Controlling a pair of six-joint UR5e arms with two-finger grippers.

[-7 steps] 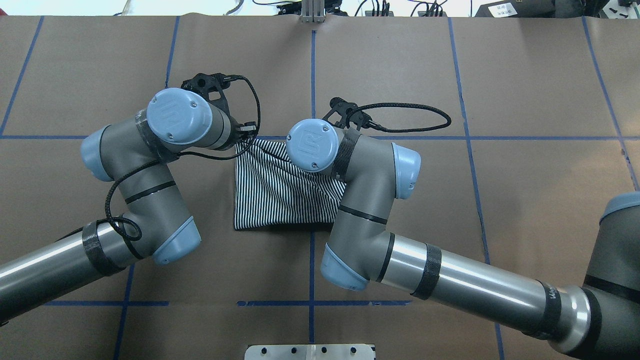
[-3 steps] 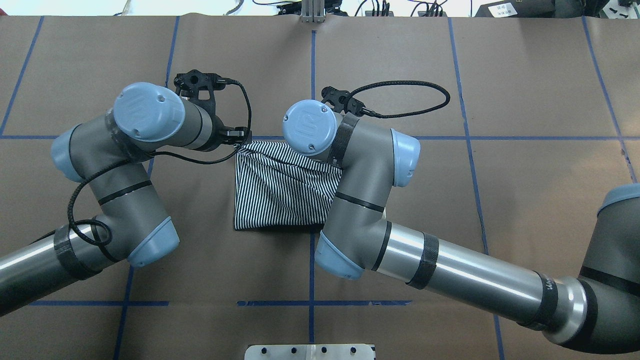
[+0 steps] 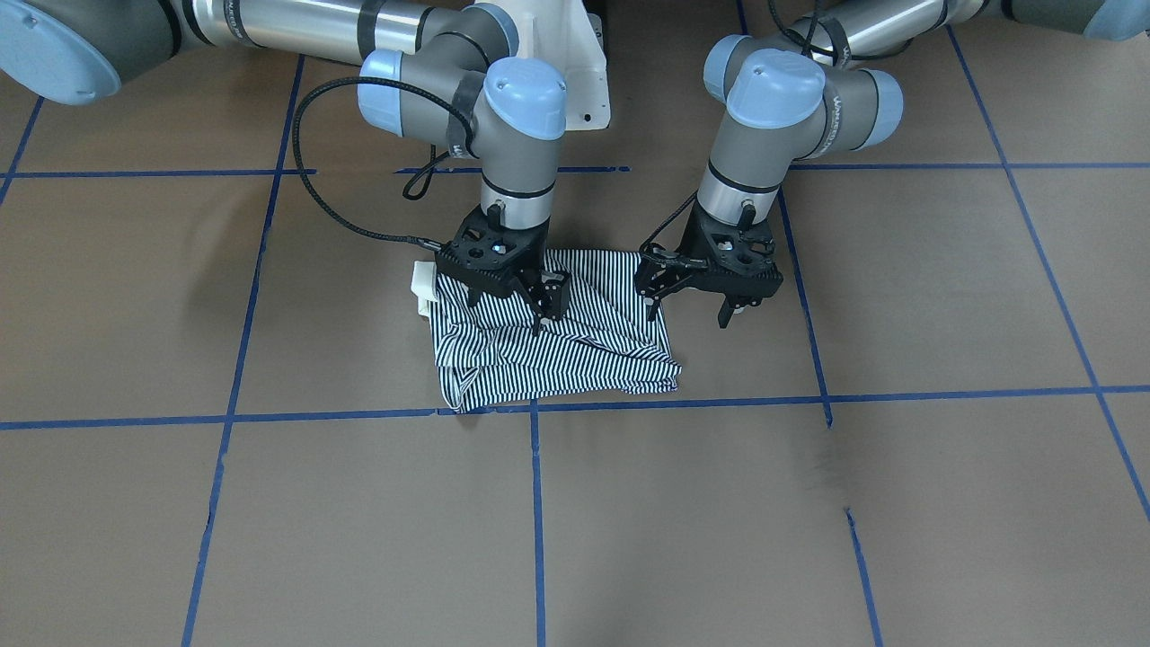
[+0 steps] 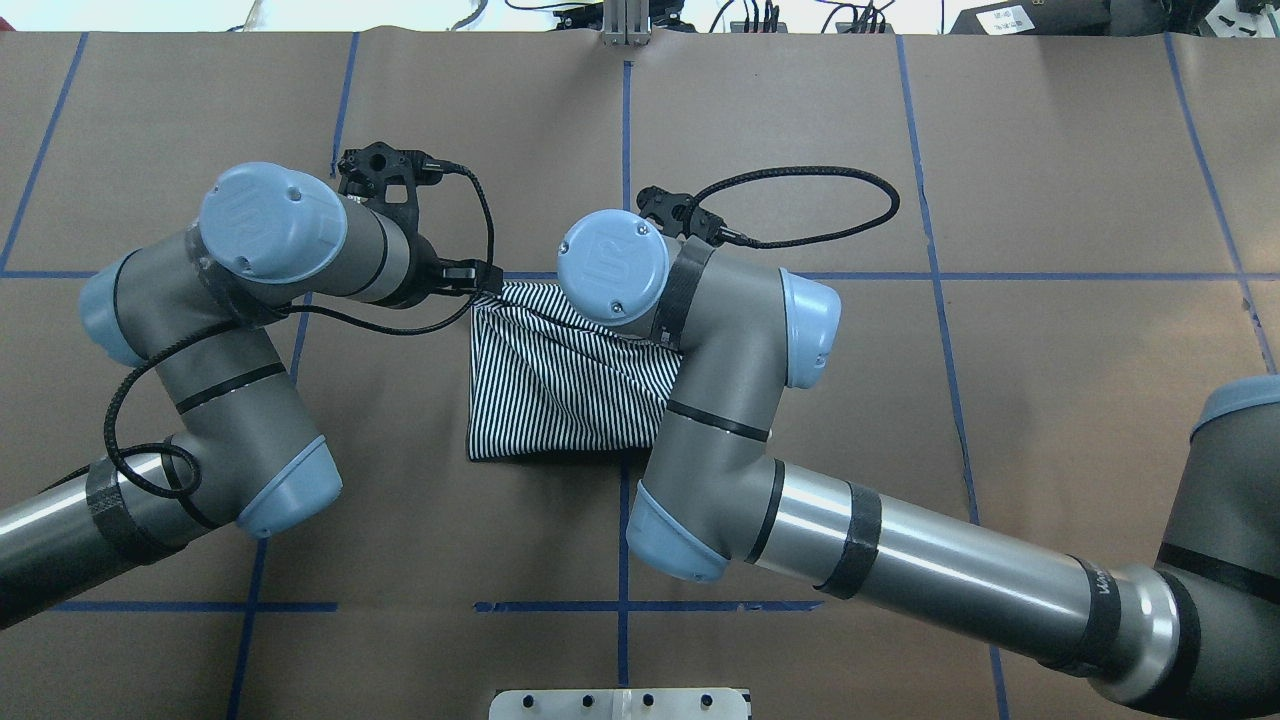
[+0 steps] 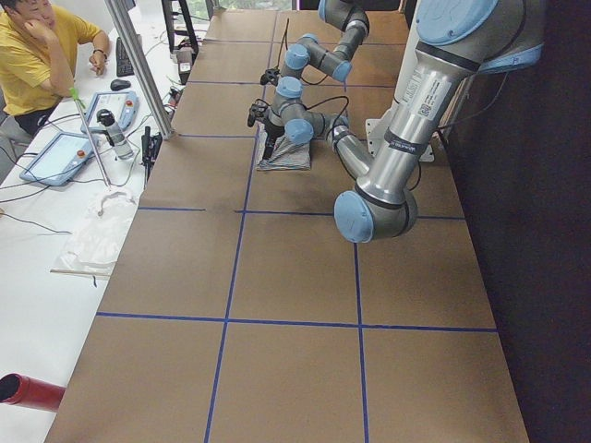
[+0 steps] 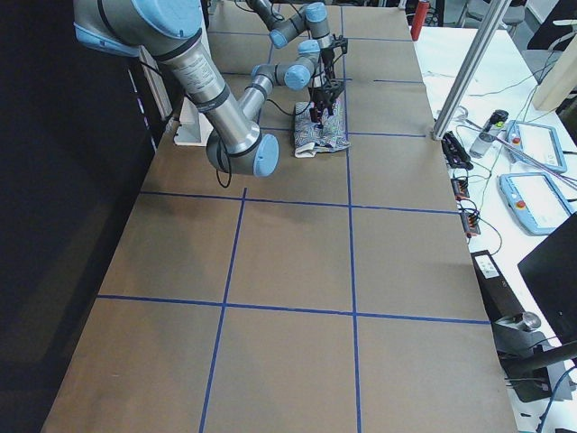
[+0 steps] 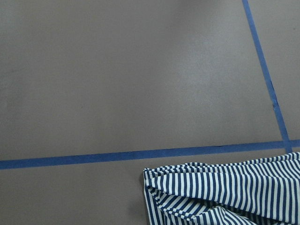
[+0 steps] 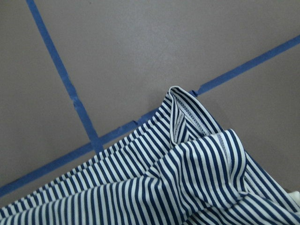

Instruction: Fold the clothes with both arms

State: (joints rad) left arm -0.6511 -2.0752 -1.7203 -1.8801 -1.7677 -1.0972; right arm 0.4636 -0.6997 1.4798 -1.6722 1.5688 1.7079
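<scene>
The polo shirt (image 3: 557, 364) lies folded on the worktop (image 3: 898, 467). The right gripper (image 3: 544, 313), jaws wide, hovers over cloth directly beneath it. The left gripper (image 3: 685, 314), jaws wide and empty, hangs just beside the shirt's edge.

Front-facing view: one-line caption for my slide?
Right fingers hover open over the striped shirt on the table; left fingers open beside it.

Navy-striped shirt (image 3: 557, 359), folded square, top layer rumpled

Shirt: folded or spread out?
Folded, loosely: the shirt is a compact, rumpled rectangle of overlapping layers, collar poking out one side.
</scene>
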